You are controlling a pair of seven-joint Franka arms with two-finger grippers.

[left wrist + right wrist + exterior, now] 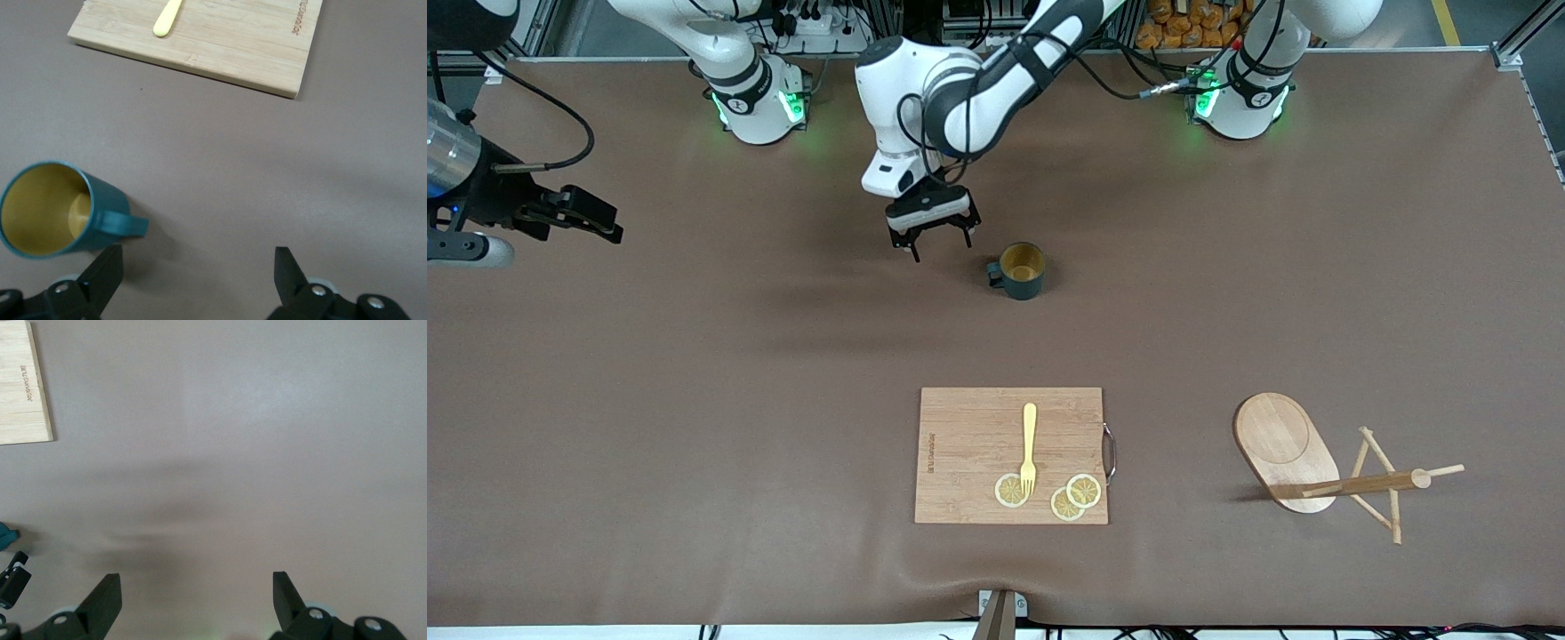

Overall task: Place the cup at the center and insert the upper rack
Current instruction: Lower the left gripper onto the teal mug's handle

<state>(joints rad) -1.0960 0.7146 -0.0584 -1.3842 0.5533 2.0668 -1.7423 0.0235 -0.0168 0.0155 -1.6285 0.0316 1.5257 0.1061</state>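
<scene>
The dark teal cup stands upright on the table in front of the robot bases, its handle pointing toward the right arm's end. It also shows in the left wrist view. My left gripper is open and empty, well above the table beside the cup's handle, not touching it; in its own view the jaws are wide apart. The wooden upper rack stands upright on its base toward the left arm's end. My right gripper is open and empty, held up at the right arm's end.
A rectangular wooden cutting board lies nearer the front camera than the cup, with a yellow fork and three lemon slices on it. The board also shows in the left wrist view and the right wrist view.
</scene>
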